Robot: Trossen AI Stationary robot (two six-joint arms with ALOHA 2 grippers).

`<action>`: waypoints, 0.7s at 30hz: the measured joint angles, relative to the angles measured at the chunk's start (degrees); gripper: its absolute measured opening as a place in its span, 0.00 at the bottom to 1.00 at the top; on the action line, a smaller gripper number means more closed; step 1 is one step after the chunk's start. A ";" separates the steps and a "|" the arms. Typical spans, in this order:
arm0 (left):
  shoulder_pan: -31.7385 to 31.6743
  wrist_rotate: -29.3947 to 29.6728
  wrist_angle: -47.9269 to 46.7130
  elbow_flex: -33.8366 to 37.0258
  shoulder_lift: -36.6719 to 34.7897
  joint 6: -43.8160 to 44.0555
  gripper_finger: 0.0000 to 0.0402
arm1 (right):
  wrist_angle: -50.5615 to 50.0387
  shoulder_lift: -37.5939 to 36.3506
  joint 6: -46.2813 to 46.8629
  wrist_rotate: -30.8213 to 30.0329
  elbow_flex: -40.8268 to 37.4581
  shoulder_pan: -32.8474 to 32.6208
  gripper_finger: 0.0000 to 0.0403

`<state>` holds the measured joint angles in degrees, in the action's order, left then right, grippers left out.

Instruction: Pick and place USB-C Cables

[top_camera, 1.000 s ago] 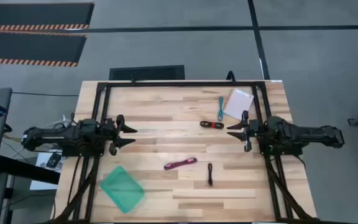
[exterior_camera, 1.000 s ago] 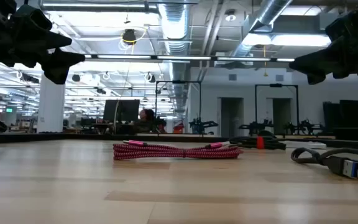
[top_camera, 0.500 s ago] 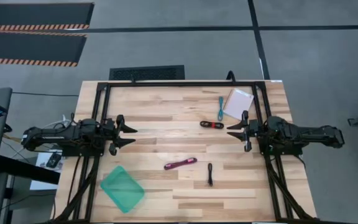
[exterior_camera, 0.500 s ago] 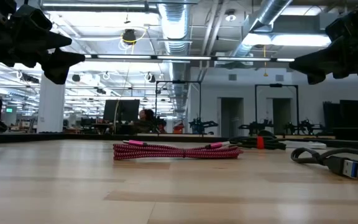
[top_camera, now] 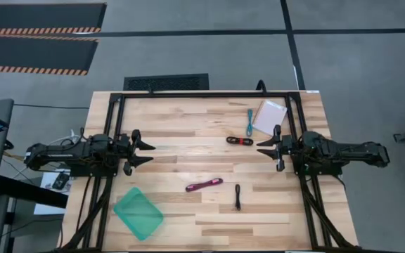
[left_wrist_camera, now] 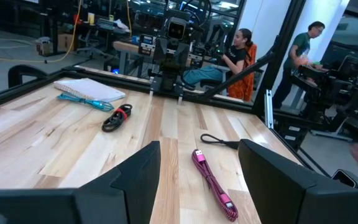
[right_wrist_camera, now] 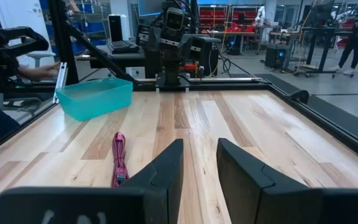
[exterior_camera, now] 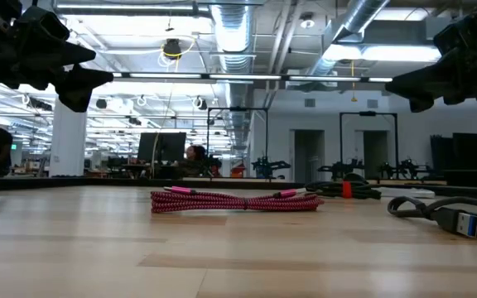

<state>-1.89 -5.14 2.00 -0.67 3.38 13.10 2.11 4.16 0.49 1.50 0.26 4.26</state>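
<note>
Four cable bundles lie on the wooden table. The magenta cable (top_camera: 204,185) (exterior_camera: 234,201) (left_wrist_camera: 214,183) (right_wrist_camera: 118,158) lies near the middle, the black cable (top_camera: 238,196) (left_wrist_camera: 219,140) (exterior_camera: 445,213) to its right. The black-and-red cable (top_camera: 240,140) (left_wrist_camera: 117,117) and the teal cable (top_camera: 249,122) (left_wrist_camera: 86,100) lie nearer the far edge. My left gripper (top_camera: 148,152) (left_wrist_camera: 199,177) hovers open at the table's left side. My right gripper (top_camera: 263,149) (right_wrist_camera: 199,169) hovers open at the right side. Both are above the table and touch nothing.
A teal tray (top_camera: 138,212) (right_wrist_camera: 94,97) sits near the table's near-left corner. A white-pink flat packet (top_camera: 269,116) (left_wrist_camera: 89,89) lies by the far-right corner next to the teal cable. A black frame (top_camera: 202,94) borders the table. People stand and sit in the room beyond.
</note>
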 joint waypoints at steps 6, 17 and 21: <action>-0.01 0.01 0.01 -0.01 0.00 0.00 0.52 | 0.00 0.00 -0.13 0.01 0.00 0.01 0.30; 0.00 0.02 0.00 -0.01 0.00 0.00 0.52 | 0.31 0.00 -13.89 -0.07 0.00 0.02 0.30; 0.00 0.00 0.02 0.00 0.00 0.00 0.52 | 0.31 0.00 -6.64 0.09 0.00 -0.17 0.30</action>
<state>-1.89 -5.14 2.02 -0.67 3.38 13.10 2.42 4.16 -6.15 1.58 0.26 4.08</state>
